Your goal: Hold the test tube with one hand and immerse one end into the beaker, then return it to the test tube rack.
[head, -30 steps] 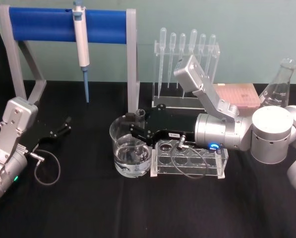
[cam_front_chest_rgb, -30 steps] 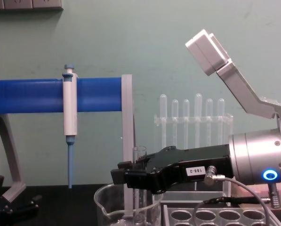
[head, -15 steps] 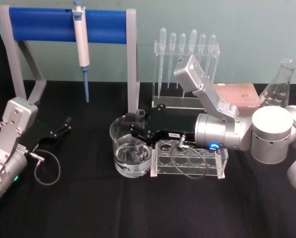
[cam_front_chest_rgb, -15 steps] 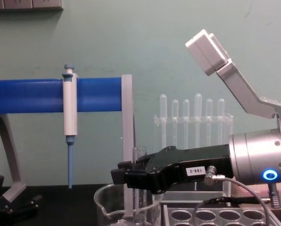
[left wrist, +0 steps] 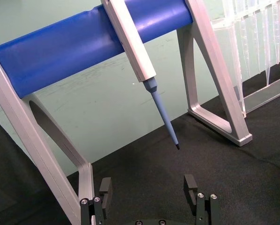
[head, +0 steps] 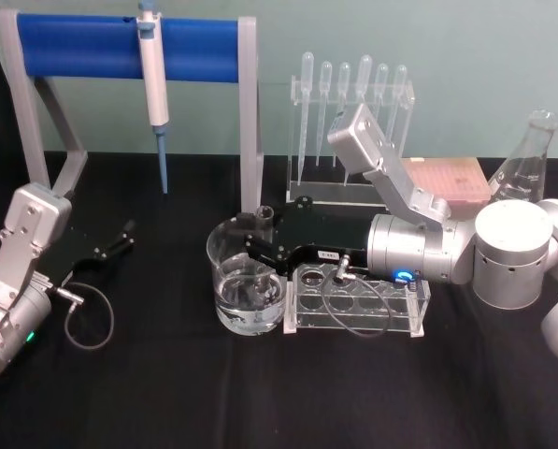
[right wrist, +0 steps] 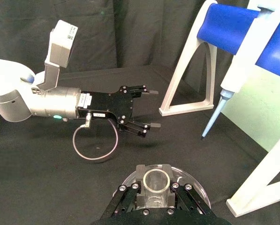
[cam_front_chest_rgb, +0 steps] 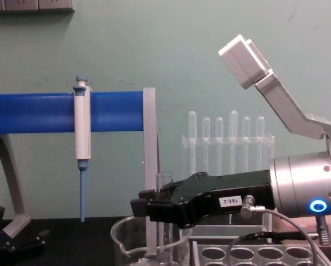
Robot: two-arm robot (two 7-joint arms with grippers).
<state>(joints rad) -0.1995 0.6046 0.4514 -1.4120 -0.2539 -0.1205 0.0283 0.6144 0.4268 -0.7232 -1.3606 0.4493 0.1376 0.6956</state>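
My right gripper (head: 257, 239) is shut on the test tube (head: 264, 216), holding it upright over the beaker (head: 215, 253), which has water in its bottom. From the chest, the test tube (cam_front_chest_rgb: 164, 185) rises above the black fingers and its lower part runs down inside the beaker (cam_front_chest_rgb: 124, 244). In the right wrist view the tube's open rim (right wrist: 155, 180) sits between the pads, with the beaker (right wrist: 197, 191) below. My left gripper (head: 121, 238) rests open on the black table at the left; it stands open with nothing in it (left wrist: 149, 185).
A blue-barred stand (head: 92, 47) with a hanging pipette (head: 153, 75) is at the back left. A rack of plastic pipettes (head: 353, 103) stands behind the beaker. A clear tube rack (head: 358, 304) lies under my right wrist. A flask (head: 526, 159) and a pink box (head: 451, 180) are at the back right.
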